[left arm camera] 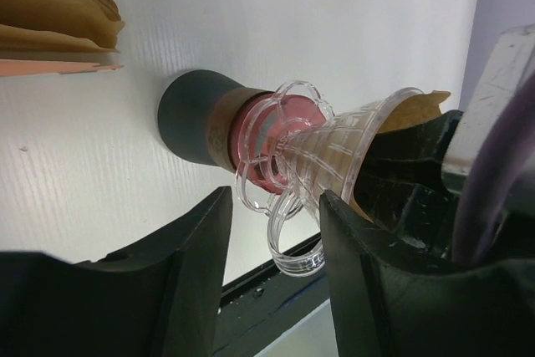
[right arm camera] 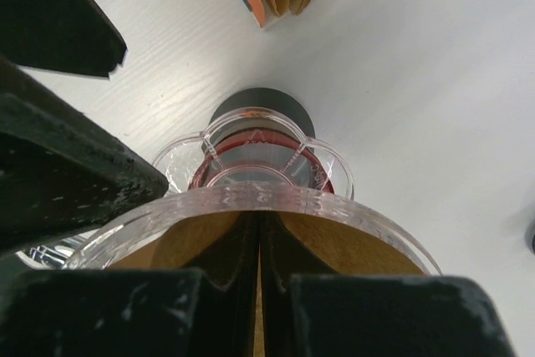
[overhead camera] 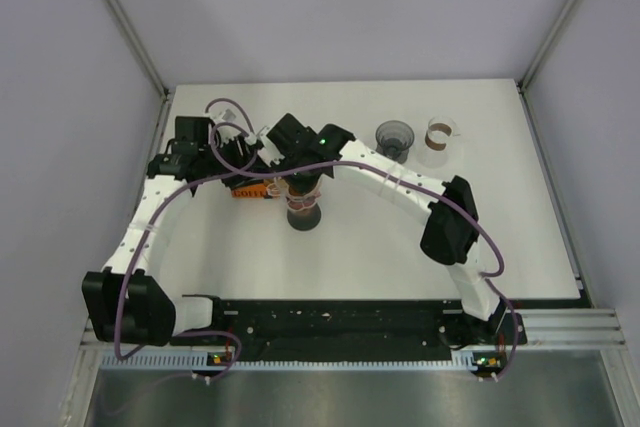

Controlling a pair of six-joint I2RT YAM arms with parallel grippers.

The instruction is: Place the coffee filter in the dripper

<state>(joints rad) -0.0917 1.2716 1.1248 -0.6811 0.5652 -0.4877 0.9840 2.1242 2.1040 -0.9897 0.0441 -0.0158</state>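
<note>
Coffee filter: brown paper down inside the clear dripper, lying against the ribbed wall, one edge peeking above the rim in the left wrist view. Not yet clear from any view whether seated all the way to the bottom.

Dripper perched on a pink collar atop a dark stand, upright on the white desk, so top-heavy by the look of it.

Right claw closed tight, fingers pressed together and pushed down into the middle of the paper; impossible to tell whether a fold is pinched between them.

Left claw parted, one finger on each side of the dripper's handle, near but apparently not touching.

To finish well: press straight down along the cone's axis, gently, never sideways, or risk tipping the stand. Brace the dripper with the left claw first if it rocks. Loosen the right claw before lifting, then rise vertically, lest the paper ride up with the fingers. Steer clear of the spare filter stack just beside the stand.
</note>
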